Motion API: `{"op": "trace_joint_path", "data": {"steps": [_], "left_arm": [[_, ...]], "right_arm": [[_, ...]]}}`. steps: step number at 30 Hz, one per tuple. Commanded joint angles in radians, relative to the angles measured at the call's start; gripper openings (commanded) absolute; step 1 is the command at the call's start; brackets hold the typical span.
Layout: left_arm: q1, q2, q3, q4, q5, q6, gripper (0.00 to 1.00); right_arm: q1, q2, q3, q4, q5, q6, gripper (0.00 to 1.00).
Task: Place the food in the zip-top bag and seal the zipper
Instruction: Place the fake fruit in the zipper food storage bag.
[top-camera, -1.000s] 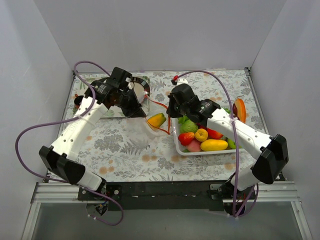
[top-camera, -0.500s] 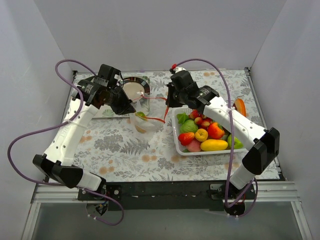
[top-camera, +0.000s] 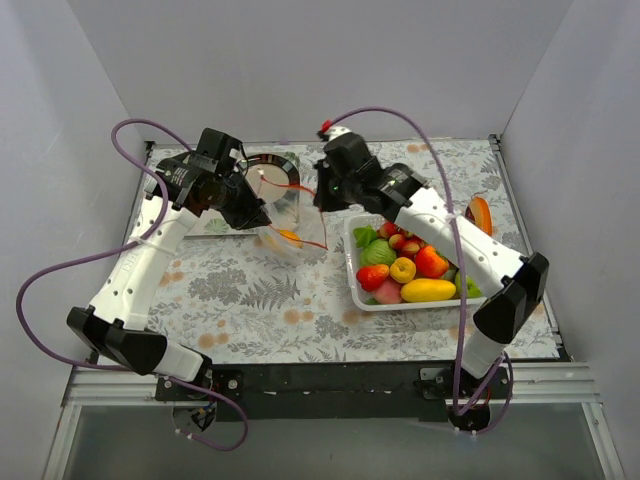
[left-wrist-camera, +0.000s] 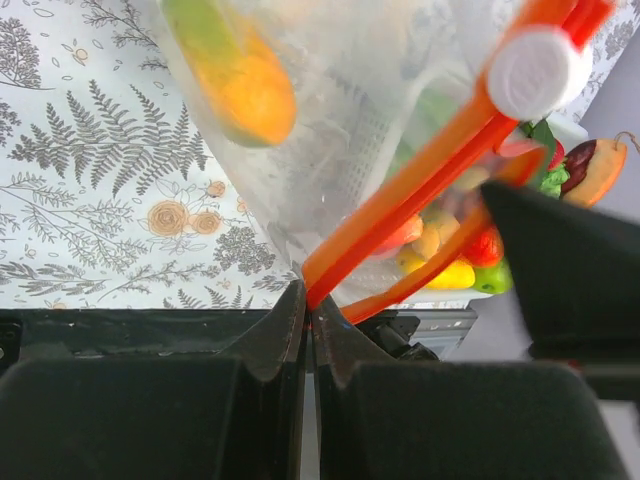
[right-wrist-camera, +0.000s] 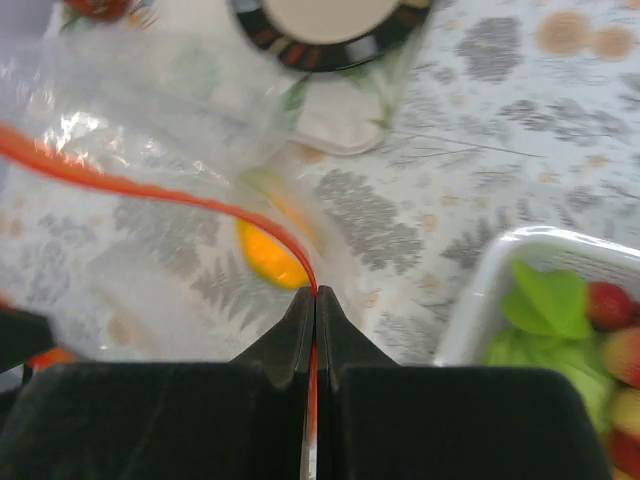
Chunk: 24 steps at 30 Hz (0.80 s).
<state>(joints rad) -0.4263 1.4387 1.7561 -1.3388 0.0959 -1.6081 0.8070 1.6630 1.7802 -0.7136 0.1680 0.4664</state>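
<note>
Filling step: left hand (left-wrist-camera: 308, 300) and right hand (right-wrist-camera: 315, 300) are pinching the zipper (left-wrist-camera: 400, 203) (one food piece (left-wrist-camera: 250, 95) bagged); next, one hand must let go.

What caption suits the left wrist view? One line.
Left gripper pinching the orange-red zipper of the clear zip-top bag, one orange-and-green toy food inside, white slider at upper right.

1 zip-top bag (top-camera: 300, 212) is counted, with 1 orange-red zipper (left-wrist-camera: 400, 200) carrying 1 white slider (left-wrist-camera: 540, 72), and 1 orange-and-green piece of food (top-camera: 291, 237) is seen inside it. 1 white basket (top-camera: 420, 305) is counted, in which roughly 10 toy fruits and vegetables (top-camera: 403, 269) are heaped, though an exact count cannot be made. 1 reddish-brown cup (top-camera: 481, 216) and 1 round dish (right-wrist-camera: 330, 12) are counted on the worktop (top-camera: 250, 300).
</note>
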Motion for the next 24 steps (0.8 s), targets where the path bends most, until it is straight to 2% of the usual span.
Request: {"op": "trace_joint_path", "data": {"steps": [1,4,7,12,16,20,23,24], "left_arm": [[0.012,-0.035,-0.01,-0.048,-0.019,-0.007,0.0],[0.018,-0.038,-0.001,-0.048,-0.027,-0.006,0.0],[0.021,-0.041,0.006,-0.048,-0.016,-0.006,0.0],[0.021,-0.014,-0.018,-0.033,-0.01,-0.001,0.0],[0.021,-0.014,-0.119,0.045,0.019,0.007,0.0],[0.015,-0.008,-0.269,0.137,0.056,0.01,0.0],[0.009,-0.009,-0.311,0.211,0.079,0.016,0.0],[0.008,-0.008,-0.317,0.234,0.087,0.019,0.0]], "right_arm": [[0.247,0.082,0.096,0.028,-0.105,0.041,0.01],[0.265,0.078,0.088,0.02,-0.079,0.034,0.01],[0.109,-0.023,-0.075,0.107,-0.194,0.049,0.01],[0.009,-0.06,-0.302,0.19,-0.307,0.055,0.01],[-0.012,-0.081,-0.387,0.241,-0.312,0.06,0.15],[-0.034,-0.111,-0.424,0.237,-0.277,0.054,0.43],[-0.034,-0.146,-0.397,0.198,-0.226,0.038,0.57],[-0.034,-0.16,-0.387,0.174,-0.191,0.034,0.59]]}}
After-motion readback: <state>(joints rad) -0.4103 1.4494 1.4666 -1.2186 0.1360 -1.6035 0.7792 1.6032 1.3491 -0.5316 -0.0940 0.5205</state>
